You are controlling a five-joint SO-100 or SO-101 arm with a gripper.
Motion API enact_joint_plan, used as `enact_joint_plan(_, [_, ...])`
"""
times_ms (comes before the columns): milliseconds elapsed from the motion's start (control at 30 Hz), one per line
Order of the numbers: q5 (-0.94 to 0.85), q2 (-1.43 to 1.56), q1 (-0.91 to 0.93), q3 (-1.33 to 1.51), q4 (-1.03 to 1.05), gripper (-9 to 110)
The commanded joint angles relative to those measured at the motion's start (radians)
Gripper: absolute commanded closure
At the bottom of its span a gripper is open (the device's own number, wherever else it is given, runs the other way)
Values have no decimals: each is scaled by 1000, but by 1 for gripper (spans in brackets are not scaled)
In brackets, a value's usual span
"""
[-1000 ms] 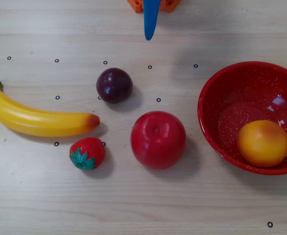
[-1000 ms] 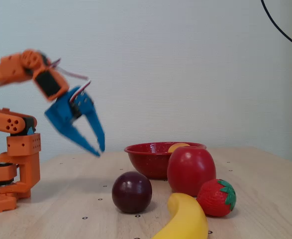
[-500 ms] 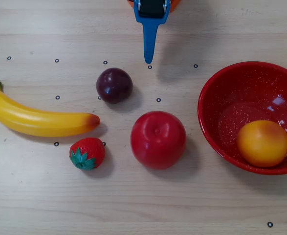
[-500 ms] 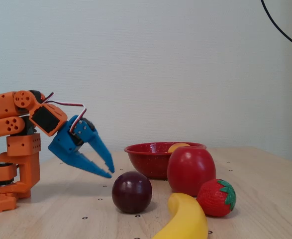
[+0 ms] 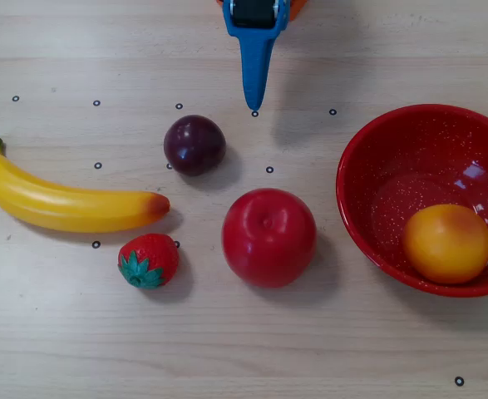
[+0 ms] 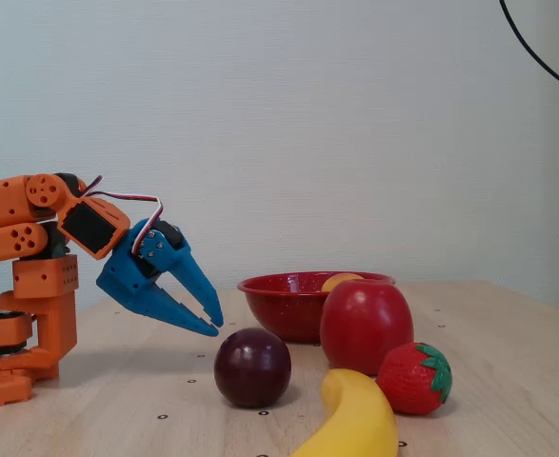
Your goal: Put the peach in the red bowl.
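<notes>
The peach (image 5: 446, 243) lies inside the bowl (image 5: 368, 150), resting on the bowl's floor toward its near-right side in the overhead view; in the fixed view only its top (image 6: 341, 280) peeks over the rim (image 6: 289, 284). The bowl stands by the desk's right edge in the overhead view. So the task looks done: the fruit is where it should be and nothing holds it.

The jaws (image 6: 212, 325) are released and carry nothing, the two blue fingers standing a little apart in the fixed view. They hang low over the desk (image 5: 244, 349) near its far edge, tips pointing down and toward the plum (image 5: 194, 145), well apart from the bowl. From above, the jaws (image 5: 254, 104) show as one narrow blue blade, so that view does not give their spread. What is left, as I judge it, is only for the arm to settle at rest.

The other fruit sits untouched: the apple (image 5: 268, 237) mid-desk just beside the bowl, the strawberry (image 5: 148, 260) and banana (image 5: 61, 199) toward the left edge.

No brand, label or writing can be read anywhere; the desk bears only small ring marks (image 5: 96, 103) in a grid.
</notes>
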Motion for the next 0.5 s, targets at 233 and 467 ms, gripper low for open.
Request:
enact_joint_plan(233, [72, 15, -6, 9, 2, 101])
enact_joint_plan(467, [69, 14, -6, 9, 2, 101])
